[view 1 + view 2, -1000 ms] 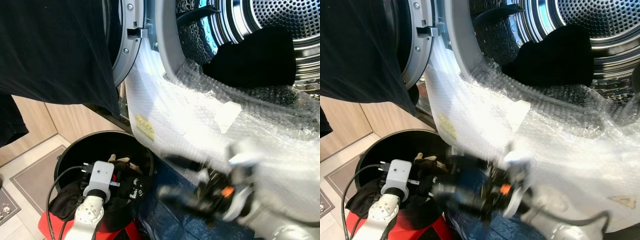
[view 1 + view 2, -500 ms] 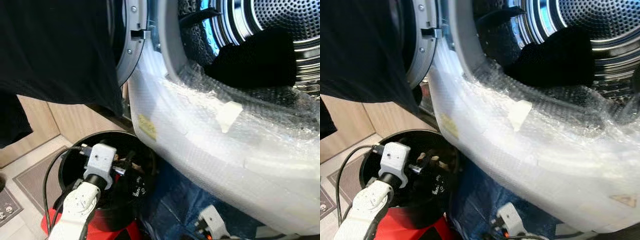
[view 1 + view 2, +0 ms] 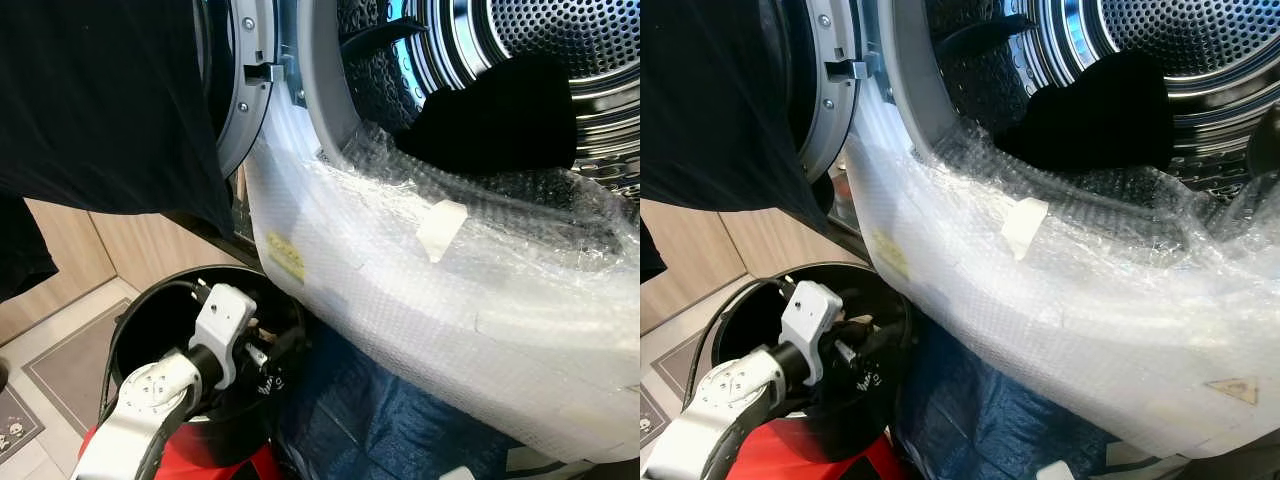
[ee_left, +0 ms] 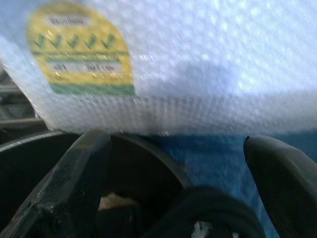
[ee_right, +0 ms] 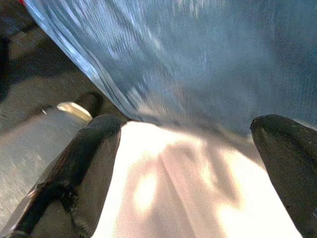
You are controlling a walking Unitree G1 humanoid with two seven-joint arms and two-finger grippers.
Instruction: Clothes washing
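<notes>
At the lower left of the frame, the left gripper (image 3: 268, 352) hung above the round black bin (image 3: 140, 310), fingers spread and holding nothing, dark clothes (image 3: 262, 375) just beneath it. One black garment (image 3: 500, 115) lay in the washer drum (image 3: 590, 60), upper right. The right gripper (image 5: 188, 163) — also spread — hovered over blue cloth (image 5: 208, 64).

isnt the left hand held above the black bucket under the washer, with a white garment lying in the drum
One detail is wrong: the garment in the drum is black, not white, as the left eye view shows. The rest holds: the left hand is held above the black bucket below the washer.
</notes>
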